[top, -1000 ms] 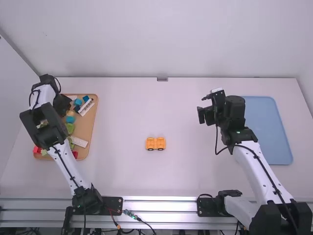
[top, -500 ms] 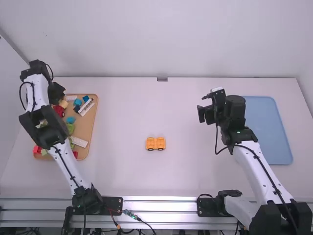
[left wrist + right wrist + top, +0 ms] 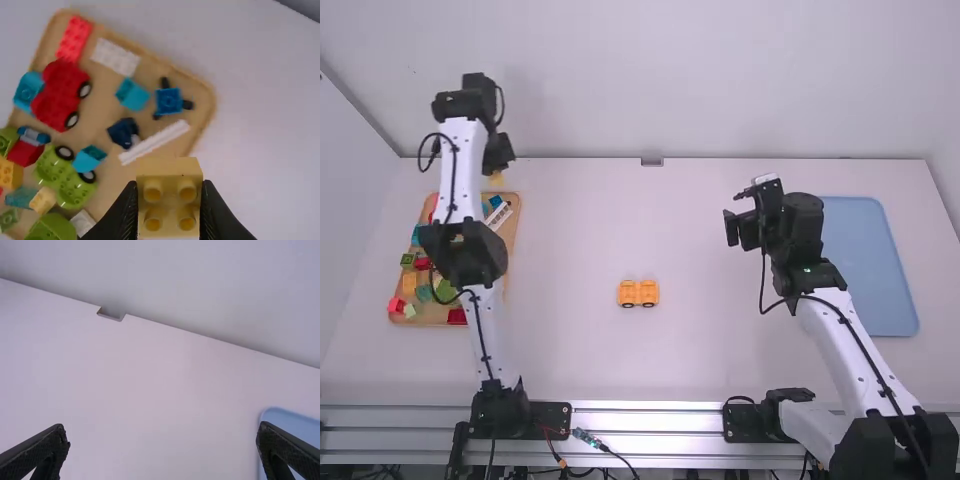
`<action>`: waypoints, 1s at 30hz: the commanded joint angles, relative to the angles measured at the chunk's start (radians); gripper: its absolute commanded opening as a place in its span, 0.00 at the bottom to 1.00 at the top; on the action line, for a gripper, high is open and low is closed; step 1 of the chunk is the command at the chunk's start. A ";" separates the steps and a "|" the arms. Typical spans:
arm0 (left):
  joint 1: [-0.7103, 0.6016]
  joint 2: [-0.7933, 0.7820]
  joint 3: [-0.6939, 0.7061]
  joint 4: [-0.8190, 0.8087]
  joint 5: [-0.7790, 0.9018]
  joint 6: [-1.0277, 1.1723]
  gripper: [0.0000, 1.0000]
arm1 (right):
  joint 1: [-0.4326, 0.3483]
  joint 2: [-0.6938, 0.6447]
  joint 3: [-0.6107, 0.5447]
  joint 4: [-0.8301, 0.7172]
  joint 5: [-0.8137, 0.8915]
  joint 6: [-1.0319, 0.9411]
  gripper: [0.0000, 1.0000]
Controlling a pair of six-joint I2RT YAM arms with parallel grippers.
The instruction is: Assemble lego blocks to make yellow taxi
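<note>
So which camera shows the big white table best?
The high view, because it looks down on most of the table, with the little orange car piece near the middle. The left wrist view shows a bit around the wooden tray. The right wrist view shows its back edge and part of the blue tray.

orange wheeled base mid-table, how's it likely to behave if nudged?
Likely to roll if nudged lengthwise: the orange base shows dark wheels along its near side, and nothing is braced against it. A sideways push would more likely skid it than tip it, as it looks low for its length. Probably stiff, judging by its molded, blocky shape.
</note>
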 commanded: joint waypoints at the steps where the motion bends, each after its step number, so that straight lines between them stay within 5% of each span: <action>1: -0.078 0.009 0.026 -0.002 -0.036 0.080 0.02 | 0.002 0.000 -0.004 0.007 -0.005 0.011 0.99; 9: -0.227 0.009 -0.021 0.105 -0.145 0.076 0.02 | 0.002 0.000 -0.004 0.008 -0.005 0.026 0.97; 16: -0.226 0.009 -0.192 0.277 -0.035 0.151 0.02 | 0.002 0.000 -0.004 0.008 -0.004 0.026 0.99; 24: -0.289 -0.098 -0.480 0.460 -0.054 0.157 0.02 | 0.002 0.000 -0.004 0.012 -0.005 0.019 0.99; 30: -0.324 -0.336 -0.835 0.683 -0.007 0.232 0.02 | 0.001 0.000 -0.004 0.011 -0.005 0.019 0.99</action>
